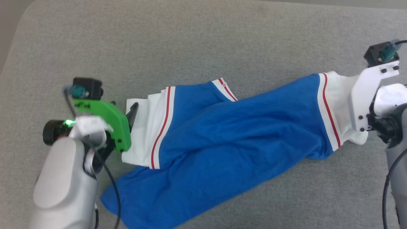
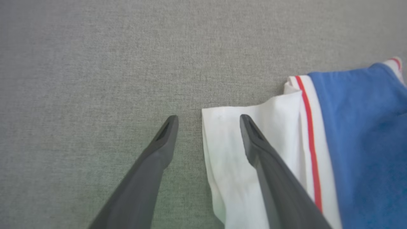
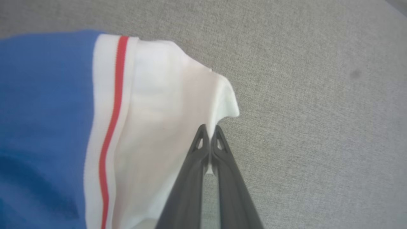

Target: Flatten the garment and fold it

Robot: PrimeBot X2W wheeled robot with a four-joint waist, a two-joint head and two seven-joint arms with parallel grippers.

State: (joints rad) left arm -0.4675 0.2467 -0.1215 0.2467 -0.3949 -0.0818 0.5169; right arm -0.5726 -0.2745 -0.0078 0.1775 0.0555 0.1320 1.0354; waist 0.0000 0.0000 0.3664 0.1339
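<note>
The blue shirt [image 1: 222, 127] lies rumpled and twisted across the grey tabletop [image 1: 203, 38], stretched from the robot's left to its right, with a white red-striped sleeve at each end and its blue hem bunched toward the lower left of the head view.

The left forearm [image 1: 63, 178] rises from the lower left corner, and its green wrist bracket [image 1: 111, 121] sits just beside the near sleeve [image 1: 143, 127]. The left claw [image 2: 208, 118] points down with its fingers spread apart, straddling that sleeve's edge. One finger [image 2: 254, 140] is over the white cloth and the other over bare tabletop. Whether they touch down cannot be told.

The right arm comes in from the right edge, its white wrist bracket [image 1: 365, 95] over the far sleeve [image 1: 340, 92]. The right claw [image 3: 210, 127] is pinched together on that sleeve's outer edge, and white cloth shows between its fingers.
</note>
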